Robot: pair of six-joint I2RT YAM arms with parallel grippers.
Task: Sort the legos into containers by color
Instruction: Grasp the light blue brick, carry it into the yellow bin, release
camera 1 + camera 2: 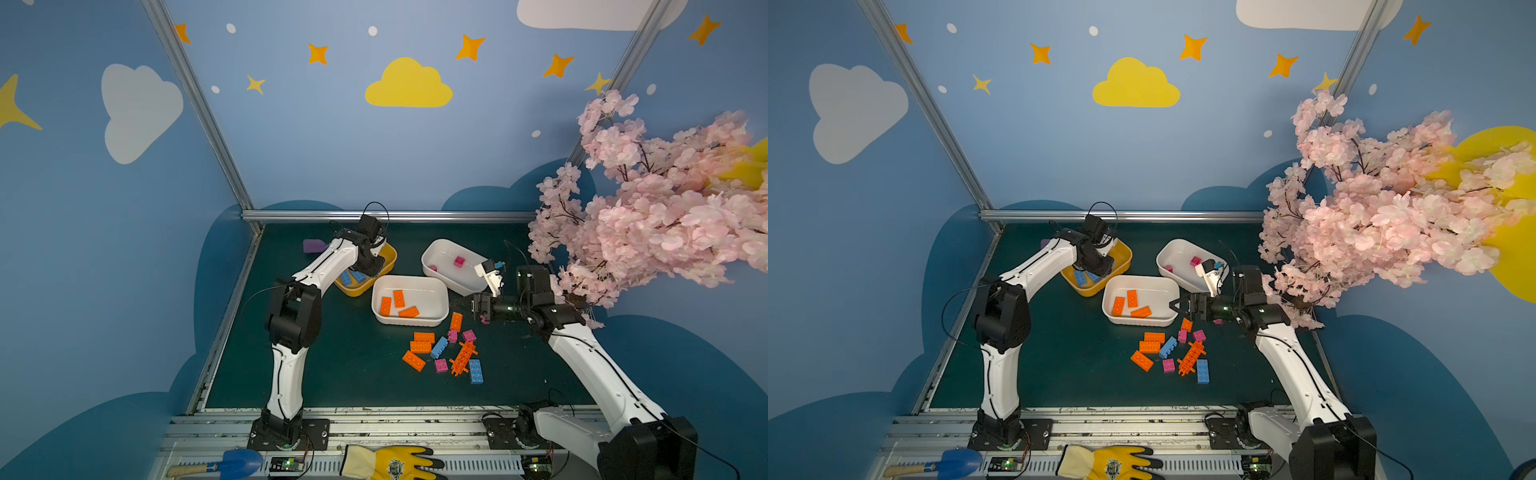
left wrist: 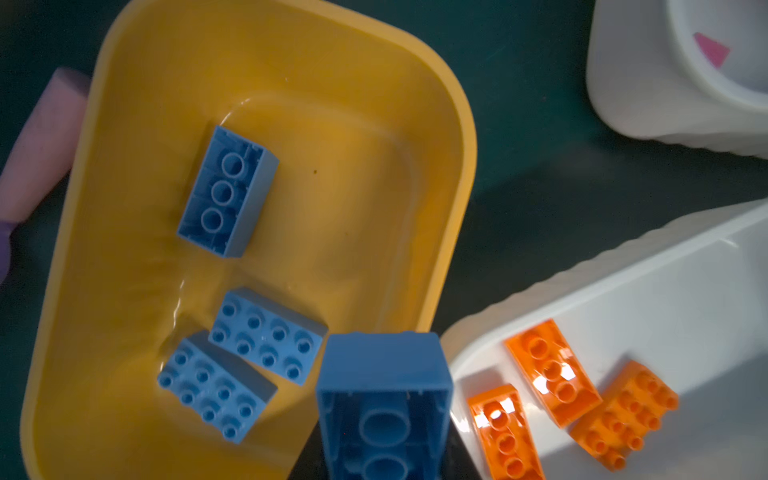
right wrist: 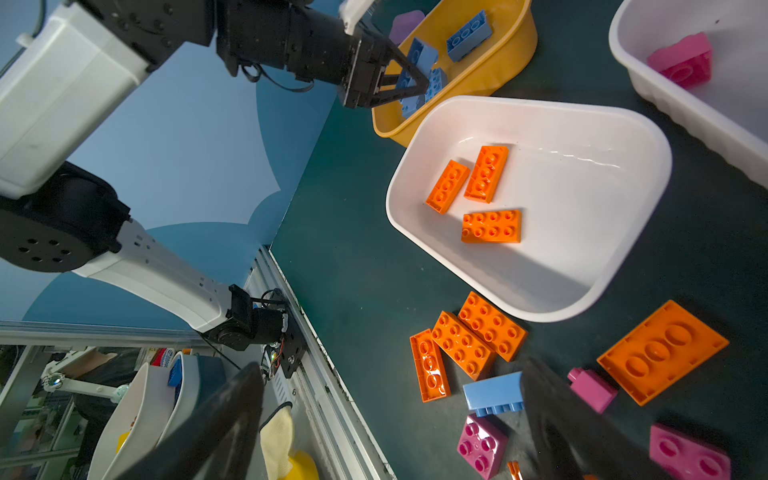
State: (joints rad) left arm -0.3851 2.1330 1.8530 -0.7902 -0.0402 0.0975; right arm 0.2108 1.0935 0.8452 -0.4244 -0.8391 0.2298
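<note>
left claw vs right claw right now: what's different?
The left claw is shut on a blue brick; the right claw is open and holds nothing. The left claw is over the yellow tub; the right claw is over the loose bricks on the table, next to the white tub with orange bricks. Both have black, tapered fingers.

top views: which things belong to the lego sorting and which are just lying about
Job: loose legos, held blue brick, yellow tub, white tub with orange bricks, white tub with pink bricks.
Lying about: purple scoop, yellow glove, blue trowel, pink blossom branch.
</note>
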